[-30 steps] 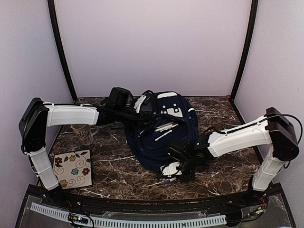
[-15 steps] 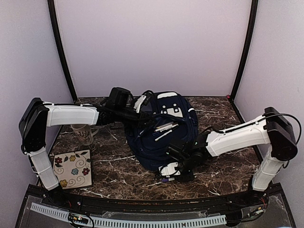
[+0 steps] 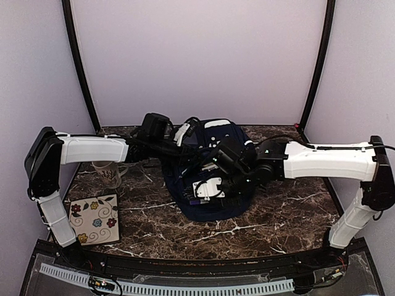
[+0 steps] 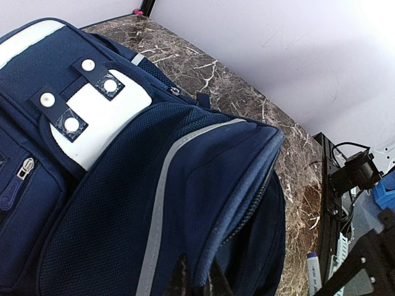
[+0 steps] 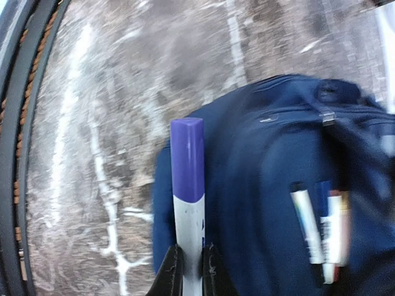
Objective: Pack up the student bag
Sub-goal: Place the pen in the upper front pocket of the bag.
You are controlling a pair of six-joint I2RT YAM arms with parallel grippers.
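Now up from tabletop (image 3: pixel 278 216), over student bag (image 3: pixel 210 213): R claw (image 5: pixel 188 266) tight on marker (image 5: pixel 187 185); L claw (image 4: pixel 196 280) tight on bag edge

Motion-blurred student bag (image 5: pixel 259 160), purple-capped marker (image 5: pixel 187 185) cut off below

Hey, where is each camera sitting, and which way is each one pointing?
Top: above and behind the arms, looking down on the table; left arm and right arm both show.
Left wrist: on the left arm, facing the front of the bag; the left fingers pinch its edge.
Right wrist: on the right arm, looking down on bag and table; the right fingers grip a marker.
All three share the bag.
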